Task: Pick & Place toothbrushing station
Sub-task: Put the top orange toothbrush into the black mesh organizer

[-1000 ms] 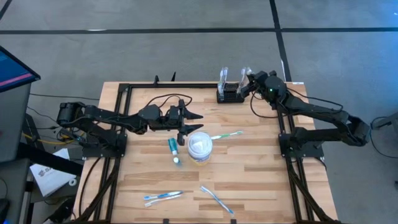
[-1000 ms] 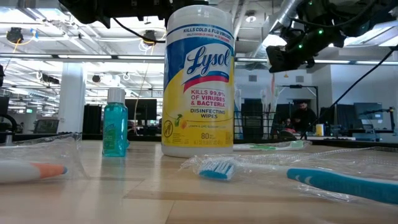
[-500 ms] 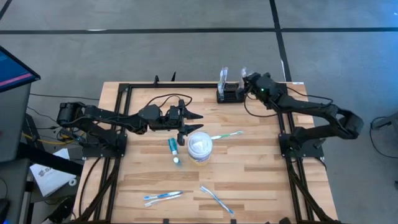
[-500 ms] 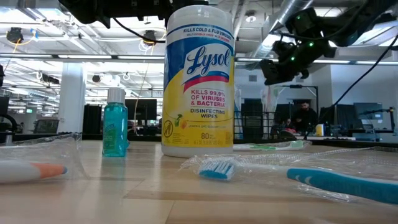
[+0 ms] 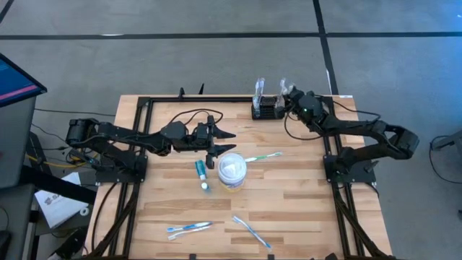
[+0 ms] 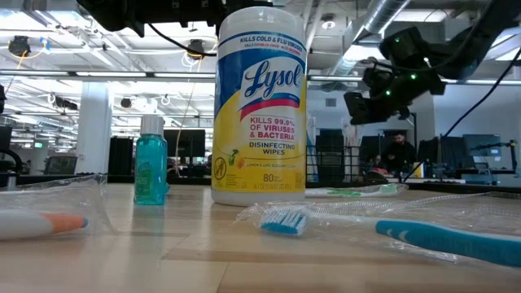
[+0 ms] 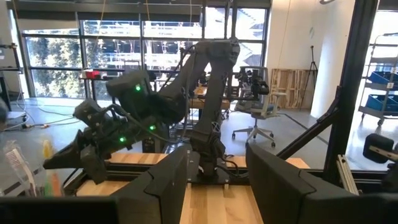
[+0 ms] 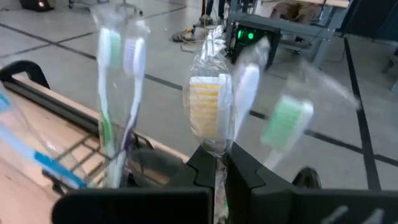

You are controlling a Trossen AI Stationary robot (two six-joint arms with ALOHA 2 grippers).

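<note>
The toothbrushing station, a small black rack [image 5: 264,112], stands at the table's far edge with wrapped toothbrushes [image 8: 118,74] upright in it. My right gripper [image 5: 287,100] is just right of the rack and shut on a clear-wrapped toothbrush with yellow bristles [image 8: 210,115]. The rack's black frame shows beside my fingers in the right wrist view [image 8: 146,163]. My left gripper [image 5: 221,144] hangs open and empty over the table's middle, just beyond the white wipes tub [image 5: 232,172]. My right gripper pinches the wrapped toothbrush's handle [image 8: 217,160] between its two fingers, below the yellow bristle head. The brush stands upright above the fingers, head up. My own fingers hide its lower end, so I cannot tell whether it rests in the rack.
A teal bottle [image 5: 202,173] lies left of the tub and a green-tipped toothbrush [image 5: 263,156] to its right. More wrapped toothbrushes [image 5: 189,228] [image 5: 251,231] lie near the front edge. A black frame rail [image 5: 216,98] runs along the far edge.
My right gripper has moved a little toward the table's left, closer to the rack, and has come down somewhat, still shut on the wrapped toothbrush. My left arm has kept still.
</note>
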